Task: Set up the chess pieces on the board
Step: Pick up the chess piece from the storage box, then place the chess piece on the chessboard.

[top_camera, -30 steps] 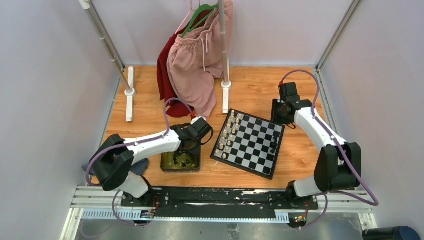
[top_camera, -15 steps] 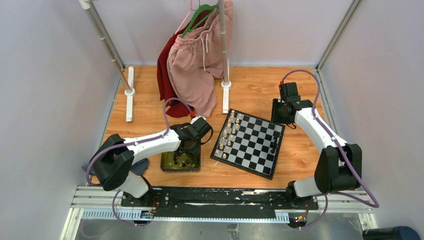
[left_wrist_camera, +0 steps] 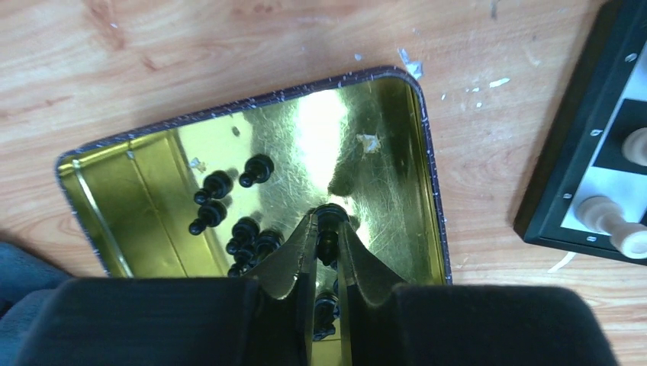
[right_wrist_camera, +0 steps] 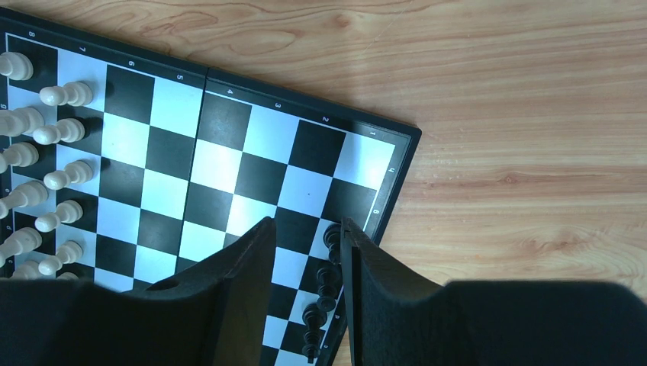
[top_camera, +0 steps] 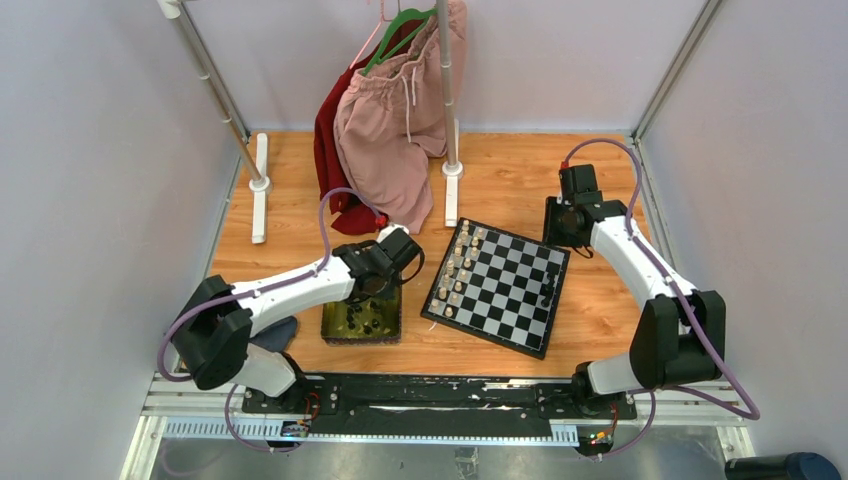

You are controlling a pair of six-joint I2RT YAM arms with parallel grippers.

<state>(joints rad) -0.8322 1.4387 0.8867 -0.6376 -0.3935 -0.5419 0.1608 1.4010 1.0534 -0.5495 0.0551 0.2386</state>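
Observation:
Over the shiny yellow-green tray my left gripper is shut on one black chess piece, pinched between the fingertips. Several more black chess pieces lie loose in the tray. The left gripper hangs above that tray, left of the board. My right gripper stands open and empty above the board's right edge, where a short row of black pieces stands. In the top view the right gripper is at the board's far right corner.
Cream-white pieces fill the board's left rows. A clothes rack with pink and red garments stands behind, its white feet on the wooden floor. A blue cloth lies left of the tray.
The left gripper's jaws have closed on a black piece in the tray, and the left arm has lifted and shifted slightly away from the tray. The right arm has not moved.

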